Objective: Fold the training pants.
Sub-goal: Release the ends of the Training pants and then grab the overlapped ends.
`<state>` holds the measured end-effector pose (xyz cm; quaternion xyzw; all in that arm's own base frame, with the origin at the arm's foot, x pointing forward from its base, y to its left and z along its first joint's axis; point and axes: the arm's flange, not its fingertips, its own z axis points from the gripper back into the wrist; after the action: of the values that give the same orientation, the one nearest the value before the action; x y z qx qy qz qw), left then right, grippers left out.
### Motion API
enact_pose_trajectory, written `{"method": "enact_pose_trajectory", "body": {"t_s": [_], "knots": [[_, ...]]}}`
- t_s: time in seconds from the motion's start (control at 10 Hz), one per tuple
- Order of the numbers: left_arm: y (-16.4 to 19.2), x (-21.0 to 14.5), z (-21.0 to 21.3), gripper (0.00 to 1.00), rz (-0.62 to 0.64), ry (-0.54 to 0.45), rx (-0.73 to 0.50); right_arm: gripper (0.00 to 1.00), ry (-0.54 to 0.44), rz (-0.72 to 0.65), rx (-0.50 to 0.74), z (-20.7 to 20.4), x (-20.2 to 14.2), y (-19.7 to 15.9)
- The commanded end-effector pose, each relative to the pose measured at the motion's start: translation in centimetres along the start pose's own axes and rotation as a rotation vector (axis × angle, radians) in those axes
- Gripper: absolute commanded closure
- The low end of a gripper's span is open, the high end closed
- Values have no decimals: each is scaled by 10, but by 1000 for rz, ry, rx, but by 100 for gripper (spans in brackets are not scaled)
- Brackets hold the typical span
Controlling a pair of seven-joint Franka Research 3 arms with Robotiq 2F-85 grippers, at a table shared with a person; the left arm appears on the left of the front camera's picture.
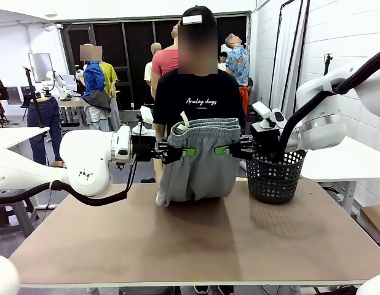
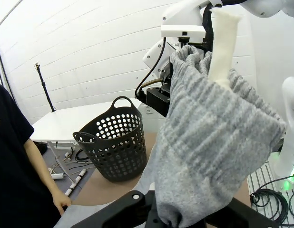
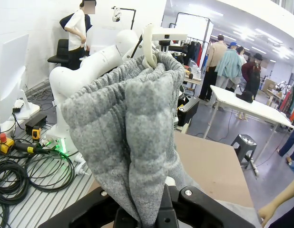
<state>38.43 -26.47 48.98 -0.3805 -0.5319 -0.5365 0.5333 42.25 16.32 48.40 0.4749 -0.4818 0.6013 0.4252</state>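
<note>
Nearest the camera, the bare brown worktop [image 1: 196, 246] lies across the lower half of the front view. Beyond it, at the centre of the frame, the light grey training pants [image 1: 199, 169] hang bunched and doubled over, with the gathered waistband [image 1: 205, 126] uppermost. Their lower edge is down at the worktop's far part; whether it touches the surface I cannot tell. The left tool [image 1: 185, 151], reaching in from the left of the frame, is clamped on the cloth just below the waistband at the garment's left side. The right tool [image 1: 225, 149], from the right of the frame, grips it at the same height on the other side, and both green pads show against the grey. In each wrist view the grey cloth rises out of that tool's closed fingers at the bottom edge. A pale drawstring [image 1: 184, 120] sticks up from the waistband's upper left. Just right of the pants a black mesh basket [image 1: 275, 178] stands upright on the worktop, below the right arm. Behind the pants a person [image 1: 199, 98] in a black T-shirt stands at the far side
</note>
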Motion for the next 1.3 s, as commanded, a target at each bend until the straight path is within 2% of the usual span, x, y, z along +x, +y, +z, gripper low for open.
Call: {"method": "enact_pose_trajectory", "body": {"t_s": [0.0,1.2], "knots": [[-3,3,-2,100,3,1,21,100,-22,8,-7,0,2,4],[-3,3,-2,100,3,1,21,100,-22,8,-7,0,2,4]]}}
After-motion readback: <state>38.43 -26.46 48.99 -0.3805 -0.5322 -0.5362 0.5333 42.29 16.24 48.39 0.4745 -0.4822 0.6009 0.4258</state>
